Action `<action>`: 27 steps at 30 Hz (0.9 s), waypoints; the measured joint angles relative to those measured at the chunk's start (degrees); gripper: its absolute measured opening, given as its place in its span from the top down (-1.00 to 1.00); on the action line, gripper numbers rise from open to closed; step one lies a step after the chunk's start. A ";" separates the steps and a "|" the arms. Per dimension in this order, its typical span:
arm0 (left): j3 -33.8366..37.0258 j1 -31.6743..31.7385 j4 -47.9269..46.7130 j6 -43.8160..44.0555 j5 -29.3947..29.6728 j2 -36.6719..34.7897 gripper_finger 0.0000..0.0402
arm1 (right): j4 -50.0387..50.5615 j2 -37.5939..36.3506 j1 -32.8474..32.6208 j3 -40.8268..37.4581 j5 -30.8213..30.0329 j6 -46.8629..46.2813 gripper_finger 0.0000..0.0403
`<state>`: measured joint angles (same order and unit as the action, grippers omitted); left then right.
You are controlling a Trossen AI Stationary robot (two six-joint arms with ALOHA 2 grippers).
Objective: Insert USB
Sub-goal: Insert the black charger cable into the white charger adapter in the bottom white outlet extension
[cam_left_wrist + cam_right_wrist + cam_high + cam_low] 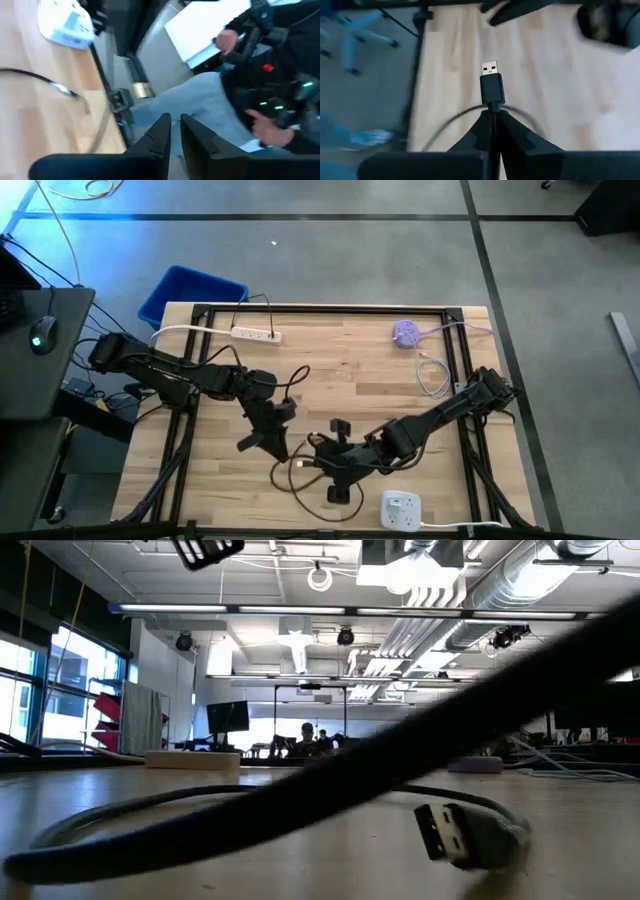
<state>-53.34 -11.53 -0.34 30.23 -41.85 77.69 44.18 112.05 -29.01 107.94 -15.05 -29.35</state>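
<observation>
Right gripper (491, 122), shut on the thin black cable just behind the black USB plug (491, 85) above the pale wooden table (555, 75); advisable: keep plug straight, square with white charger block (401, 509).

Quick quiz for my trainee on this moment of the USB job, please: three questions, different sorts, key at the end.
1. True or false: the right gripper is shut on the black cable just behind the USB plug.
2. The left gripper holds: A the plug, B a power strip, C nothing.
3. Fill in: in the high view, the white charger lies on the ___ arm's side.
Key: 1 true; 2 C; 3 right.
</observation>
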 joint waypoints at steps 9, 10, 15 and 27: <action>-3.41 -7.20 -5.58 -20.08 19.84 -1.42 0.90 | 0.03 -0.92 1.07 -0.02 9.47 -20.10 1.00; -4.92 -8.41 -8.48 -22.60 24.61 -1.98 0.92 | 0.05 -1.50 1.05 -0.02 9.49 -21.61 1.00; -12.13 -14.27 -20.61 -32.06 45.66 -3.59 0.99 | 0.42 -5.20 1.01 -0.02 8.99 -26.49 1.00; -14.25 -21.48 -13.27 -46.63 62.47 -3.69 0.58 | -5.46 -8.39 7.39 -0.02 14.95 -29.33 1.00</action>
<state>-67.59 -33.01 -13.61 -16.40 20.62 74.01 38.72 103.66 -21.63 107.92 -0.10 -58.68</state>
